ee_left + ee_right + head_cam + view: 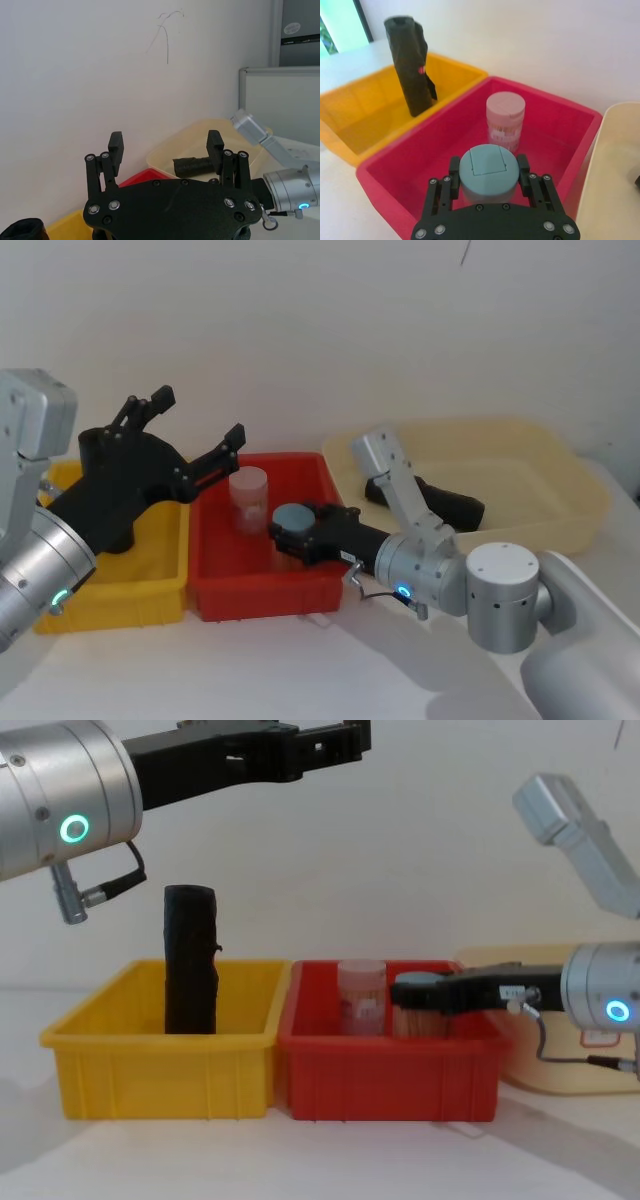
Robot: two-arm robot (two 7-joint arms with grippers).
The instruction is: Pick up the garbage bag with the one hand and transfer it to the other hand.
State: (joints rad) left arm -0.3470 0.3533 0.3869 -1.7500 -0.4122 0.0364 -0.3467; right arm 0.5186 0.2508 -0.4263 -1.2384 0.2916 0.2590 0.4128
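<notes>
1. Jaws of the left gripper (pixel 198 415) stand spread with nothing between them. It is raised well above the yellow bin (pixel 160 1060) and pointing out toward the far wall.
2. The garbage bag (pixel 190 960) stands upright in the yellow bin, toward its back. Its top rises clear of the bin wall, and a small flap sticks out on one side. Nothing touches it.
3. The step in hand looks like the reach and pick by the left gripper.
   - Tip the wrist down and come in from above or from the side.
   - Close on the exposed upper part of the roll, above the rim.
   - Centre the roll between the fingers before closing, because crinkly film will likely give and slip.
   - Lift straight up so the base does not catch on the bin wall.
4. The red bin (pixel 390 1070) sits just beside the yellow one and holds a pink-lidded jar (pixel 249 498).
5. The right gripper (pixel 487 165) is low inside the red bin, clamped around a grey-lidded jar (pixel 420 1020). It must let go of the jar before it can receive the bag.
6. The beige tub (pixel 585 500) is farthest right, with a second black roll (pixel 440 505) lying in it. That roll is not the target.
</notes>
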